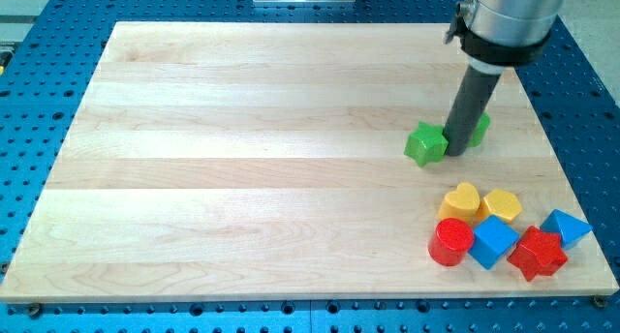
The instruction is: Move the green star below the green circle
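my tip (453,154) sits between the star (425,144) and circle (479,130), no hand to close; mid-push, next I'd nudge the star down, under the circle

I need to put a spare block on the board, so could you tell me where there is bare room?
The board is bare across its whole left and middle, up to the green star. My tip stands between the star and the green circle. The bottom-right corner is crowded: yellow heart, red cylinder, blue cube, red star.
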Tool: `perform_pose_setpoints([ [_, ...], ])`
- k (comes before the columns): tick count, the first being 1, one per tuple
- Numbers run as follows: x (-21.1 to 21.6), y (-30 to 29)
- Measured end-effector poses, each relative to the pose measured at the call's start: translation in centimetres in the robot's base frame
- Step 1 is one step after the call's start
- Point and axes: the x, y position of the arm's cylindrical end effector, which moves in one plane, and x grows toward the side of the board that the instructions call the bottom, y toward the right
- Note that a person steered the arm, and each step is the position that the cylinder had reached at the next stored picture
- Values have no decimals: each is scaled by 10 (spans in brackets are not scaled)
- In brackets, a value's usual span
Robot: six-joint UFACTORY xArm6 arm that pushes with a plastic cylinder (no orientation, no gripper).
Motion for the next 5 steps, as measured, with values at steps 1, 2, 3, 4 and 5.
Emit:
perform_pose_setpoints([
  [1,-8,-7],
  [2,-13,-30],
  [3,-47,-68],
  [4,-51,-123],
  [5,-18,-122],
])
